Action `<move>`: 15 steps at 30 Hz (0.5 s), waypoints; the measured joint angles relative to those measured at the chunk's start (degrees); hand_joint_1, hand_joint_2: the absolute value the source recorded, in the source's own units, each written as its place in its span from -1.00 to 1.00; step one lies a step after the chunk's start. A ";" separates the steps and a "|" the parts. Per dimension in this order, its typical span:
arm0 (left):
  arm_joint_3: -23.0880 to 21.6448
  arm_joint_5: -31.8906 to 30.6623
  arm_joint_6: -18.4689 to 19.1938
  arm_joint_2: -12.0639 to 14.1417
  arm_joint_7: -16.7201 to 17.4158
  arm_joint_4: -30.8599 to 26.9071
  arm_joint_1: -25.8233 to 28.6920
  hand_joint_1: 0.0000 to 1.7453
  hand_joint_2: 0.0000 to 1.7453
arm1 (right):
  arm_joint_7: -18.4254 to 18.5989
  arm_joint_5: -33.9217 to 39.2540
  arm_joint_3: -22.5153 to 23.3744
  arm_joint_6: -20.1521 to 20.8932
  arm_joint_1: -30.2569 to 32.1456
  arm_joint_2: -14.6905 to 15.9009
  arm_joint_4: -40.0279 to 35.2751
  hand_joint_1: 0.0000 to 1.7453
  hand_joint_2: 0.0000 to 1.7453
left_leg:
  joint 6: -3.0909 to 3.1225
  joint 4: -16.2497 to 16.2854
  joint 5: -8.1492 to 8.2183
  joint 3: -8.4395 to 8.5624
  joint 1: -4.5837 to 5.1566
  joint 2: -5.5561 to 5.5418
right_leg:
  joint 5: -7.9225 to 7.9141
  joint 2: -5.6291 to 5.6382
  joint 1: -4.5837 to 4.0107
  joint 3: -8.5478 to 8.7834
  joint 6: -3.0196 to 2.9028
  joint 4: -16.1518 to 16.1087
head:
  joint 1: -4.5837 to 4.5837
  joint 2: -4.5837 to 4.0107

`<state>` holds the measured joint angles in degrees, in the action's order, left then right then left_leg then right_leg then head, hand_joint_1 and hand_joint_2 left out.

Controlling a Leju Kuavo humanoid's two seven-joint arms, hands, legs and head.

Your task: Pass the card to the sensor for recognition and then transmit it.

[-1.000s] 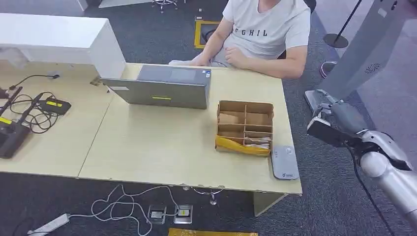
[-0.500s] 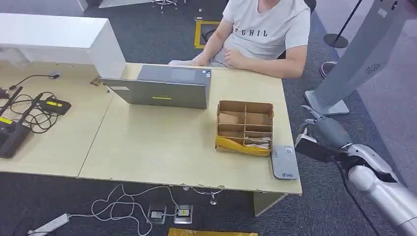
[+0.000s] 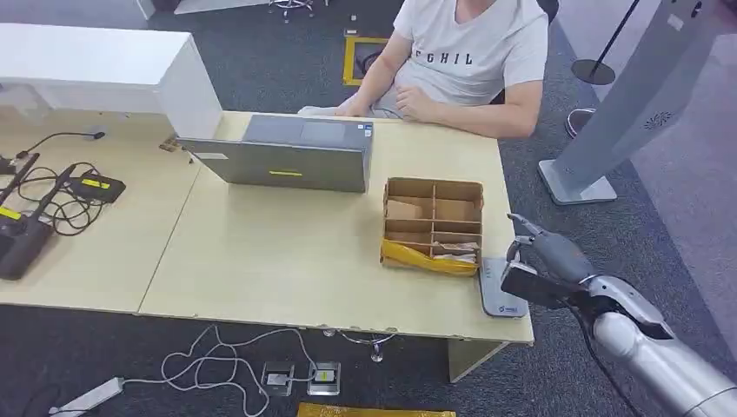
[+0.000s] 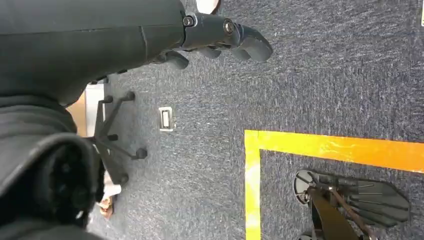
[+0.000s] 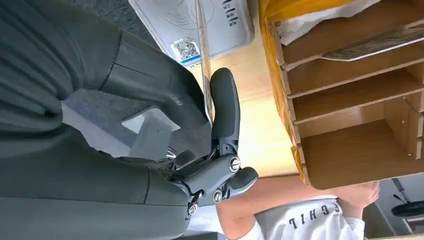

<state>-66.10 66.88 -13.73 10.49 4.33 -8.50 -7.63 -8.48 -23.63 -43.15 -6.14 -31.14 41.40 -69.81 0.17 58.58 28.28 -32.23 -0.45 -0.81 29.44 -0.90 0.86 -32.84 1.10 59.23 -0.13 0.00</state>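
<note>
Pinching thin flat card, right hand over smooth grey sensor.

We read "CHIL" in dark capitals on the person's white T-shirt, also legible in the right wrist view; an earlier letter is partly hidden. The grey sensor pad bears a QR-style sticker and a printed word too small to read.
</note>
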 joint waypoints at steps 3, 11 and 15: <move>-0.07 0.37 -0.04 0.00 0.00 0.00 0.00 -1.00 -1.00 | 0.00 1.07 0.00 -0.52 0.35 0.00 0.33 1.00 1.00 | 0.00 0.00 0.00 0.00 0.00 0.00 | 0.00 0.00 0.00 0.00 0.00 0.00 | 0.00 0.00; -0.11 0.81 -0.17 0.00 0.07 0.00 -0.01 -1.00 -1.00 | -0.55 1.92 0.00 -1.09 1.30 0.02 2.06 1.00 1.00 | 0.00 0.00 0.00 -0.01 0.00 0.00 | 0.00 0.00 0.00 0.00 0.00 0.00 | 0.00 0.00; -0.13 0.72 -0.13 0.00 0.04 0.00 -0.02 -1.00 -1.00 | -0.79 2.36 0.02 -1.29 1.66 0.07 3.15 1.00 1.00 | 0.00 0.00 0.00 0.00 0.00 0.00 | 0.00 0.01 0.00 0.00 0.00 0.00 | 0.00 0.00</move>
<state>-66.23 67.60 -13.86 10.49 4.37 -8.50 -7.64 -9.27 -21.27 -43.13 -7.43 -29.48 41.46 -66.67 0.17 58.58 28.28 -32.24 -0.45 -0.80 29.44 -0.89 0.86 -32.85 1.10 59.23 -0.13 0.00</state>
